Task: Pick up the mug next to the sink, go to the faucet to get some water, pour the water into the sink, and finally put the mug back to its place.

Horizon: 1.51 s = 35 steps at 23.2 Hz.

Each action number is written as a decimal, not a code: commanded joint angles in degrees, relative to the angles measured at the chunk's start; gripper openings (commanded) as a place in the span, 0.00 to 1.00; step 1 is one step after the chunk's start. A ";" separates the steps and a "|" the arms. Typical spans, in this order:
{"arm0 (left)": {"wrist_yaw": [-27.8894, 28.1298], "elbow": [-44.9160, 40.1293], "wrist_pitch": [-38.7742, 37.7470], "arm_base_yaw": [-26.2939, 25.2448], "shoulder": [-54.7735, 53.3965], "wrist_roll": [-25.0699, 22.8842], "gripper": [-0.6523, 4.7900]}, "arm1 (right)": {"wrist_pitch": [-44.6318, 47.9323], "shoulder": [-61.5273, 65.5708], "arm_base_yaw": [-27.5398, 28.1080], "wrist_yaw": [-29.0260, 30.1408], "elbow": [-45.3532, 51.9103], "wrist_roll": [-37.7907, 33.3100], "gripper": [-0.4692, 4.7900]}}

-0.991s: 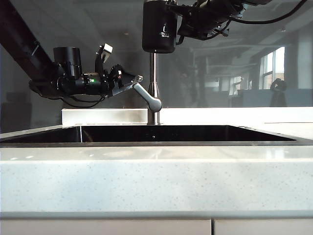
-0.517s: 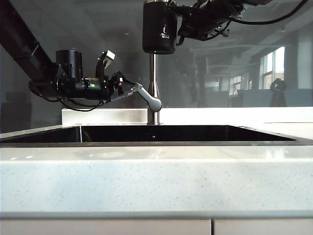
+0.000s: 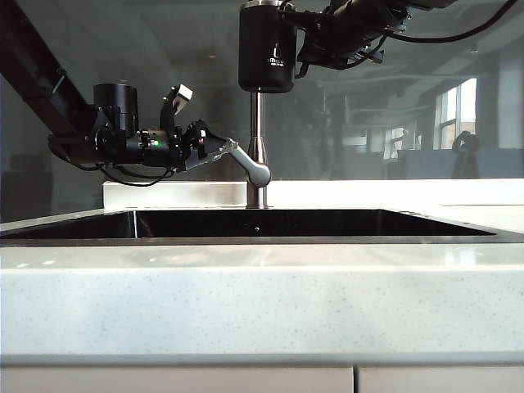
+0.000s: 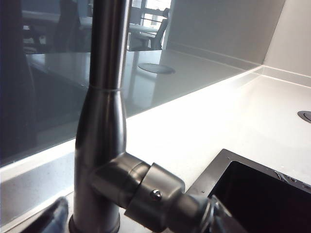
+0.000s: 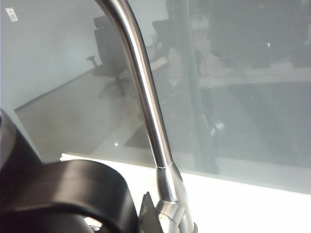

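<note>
The black mug (image 3: 266, 49) hangs upright high in the exterior view, in front of the top of the faucet (image 3: 257, 123). My right gripper (image 3: 301, 45) is shut on it from the right. In the right wrist view the mug (image 5: 63, 194) fills the near corner beside the faucet pipe (image 5: 146, 97), and one fingertip (image 5: 148, 213) shows. My left gripper (image 3: 228, 147) reaches in from the left, open, its jaws either side of the faucet lever (image 3: 250, 161). The left wrist view shows the lever base (image 4: 155, 194) and one finger (image 4: 53, 218). The dark sink (image 3: 262, 223) lies below.
A white speckled counter (image 3: 262, 303) runs across the front, with a raised white ledge (image 3: 172, 194) behind the sink. A dark glass wall (image 3: 393, 106) stands right behind the faucet. A round fitting (image 4: 305, 115) sits in the counter beside the sink corner (image 4: 228, 160).
My left gripper has barely moved, and its tips still sit at the lever. The mug and the right arm have stayed in place.
</note>
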State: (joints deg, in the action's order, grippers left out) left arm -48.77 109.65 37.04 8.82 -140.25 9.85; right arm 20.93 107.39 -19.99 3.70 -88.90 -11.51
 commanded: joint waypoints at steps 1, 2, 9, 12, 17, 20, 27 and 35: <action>0.37 0.22 0.55 0.02 0.52 -0.44 0.80 | 3.34 -0.92 -0.09 0.33 -0.63 -0.70 0.07; 0.83 0.22 0.52 0.02 0.52 -0.44 0.80 | 3.32 -0.92 -0.09 0.33 -0.63 -0.70 0.07; 2.71 0.22 0.77 0.02 0.52 -1.38 0.80 | 3.34 -0.92 -0.09 0.33 -0.63 -0.70 0.07; 2.75 0.22 0.77 0.02 0.52 -1.53 0.80 | 3.34 -0.92 -0.09 0.33 -0.63 -0.70 0.07; 8.57 0.22 0.77 0.02 0.52 -1.53 0.80 | 3.32 -0.92 -0.09 0.33 -0.63 -0.70 0.07; 10.95 0.22 0.74 0.02 0.52 -1.55 0.80 | 3.32 -0.92 -0.09 0.31 -0.63 -0.70 0.07; 18.67 0.22 0.77 -0.02 0.52 -1.51 0.80 | 3.32 -0.92 -0.04 0.31 -0.63 -0.68 0.07; 20.44 0.22 2.71 -0.02 0.57 -1.25 0.80 | 1.05 -0.94 0.07 0.31 -0.63 -0.15 0.07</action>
State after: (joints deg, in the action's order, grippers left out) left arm -32.27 109.82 40.03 9.58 -139.72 8.71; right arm 18.52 107.42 -19.94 3.70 -88.84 -10.98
